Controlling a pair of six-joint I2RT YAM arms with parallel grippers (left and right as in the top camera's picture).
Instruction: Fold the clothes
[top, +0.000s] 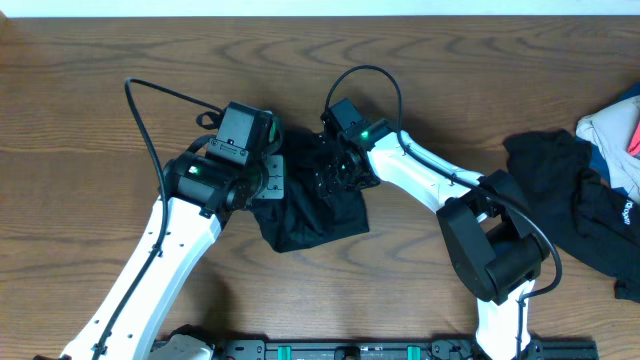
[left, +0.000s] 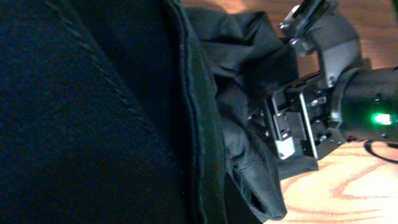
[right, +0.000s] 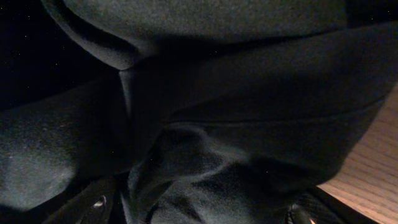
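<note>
Item: black garment, judged soft, limp, light; take along a hem. Left hand pinched shut on its left edge; right hand spread wide over cloth.

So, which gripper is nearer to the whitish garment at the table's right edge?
Right. The right gripper is on the central black garment, well left of the whitish garment; the left gripper is farther left, at that black garment's left edge.

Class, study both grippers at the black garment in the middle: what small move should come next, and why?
Probably close the right gripper: its jaws stand wide with a bunch of the black garment between them, while the left gripper looks shut on the opposite edge.
</note>
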